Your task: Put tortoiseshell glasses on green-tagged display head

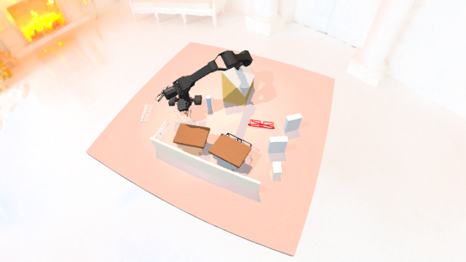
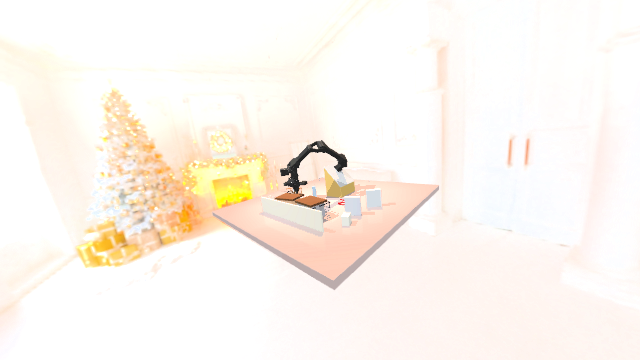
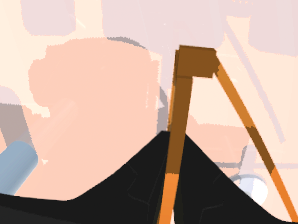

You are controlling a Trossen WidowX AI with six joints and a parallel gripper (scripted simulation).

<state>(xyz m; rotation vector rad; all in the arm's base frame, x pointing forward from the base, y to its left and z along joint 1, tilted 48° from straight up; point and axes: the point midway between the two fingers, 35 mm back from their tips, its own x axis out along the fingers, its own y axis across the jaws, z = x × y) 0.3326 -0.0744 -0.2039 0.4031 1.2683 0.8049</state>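
Note:
My gripper (image 1: pixel 185 110) (image 2: pixel 296 189) (image 3: pixel 172 140) points down and is shut on the tortoiseshell glasses. Their orange and brown frame (image 3: pixel 178 120) rises between the black fingertips in the wrist view, with a brown corner at its top and a slanting bar to the right. In the top and exterior views the glasses are mostly too small to make out. The gripper is behind the left brown-topped display head (image 1: pixel 191 135) (image 2: pixel 289 196), above the table. The other brown-topped head (image 1: pixel 230 150) (image 2: pixel 311 201) has black glasses (image 1: pixel 238 140) at its front. No green tag can be made out on either.
A blue cylinder (image 1: pixel 209 104) (image 3: pixel 17 166) stands beside the gripper. A gold wedge-shaped block (image 1: pixel 233 91) is near the arm base. Red glasses (image 1: pixel 261 124) and white blocks (image 1: pixel 293 123) (image 1: pixel 277 145) are to the right. Pale glasses (image 1: pixel 146 113) lie left. A long cream board (image 1: pixel 205 163) stands in front of the heads.

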